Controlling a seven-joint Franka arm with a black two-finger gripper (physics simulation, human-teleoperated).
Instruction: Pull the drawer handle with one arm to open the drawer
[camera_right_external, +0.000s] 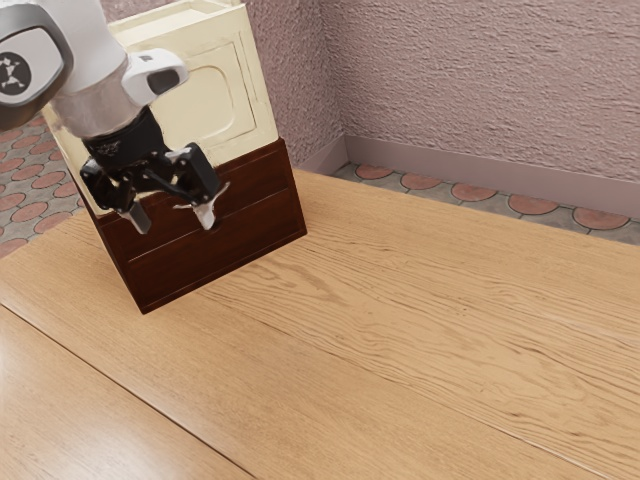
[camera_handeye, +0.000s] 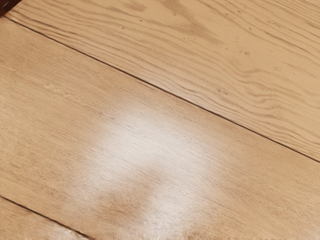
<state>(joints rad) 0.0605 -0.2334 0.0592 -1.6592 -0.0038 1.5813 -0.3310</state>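
Exterior view: gripper (camera_right_external: 173, 216) was open, fingers apart, one tip at the pale handle (camera_right_external: 224, 188) on the dark front of the drawer (camera_right_external: 262, 186). Main risk: handle sat off-centre, by one finger only, so closing could have missed it or shoved it aside. Crooked pull could have slid or tipped the cabinet (camera_right_external: 200, 105), which stood on the table (camera_right_external: 400, 330). Drawer looked shut; contents couldn't be seen.
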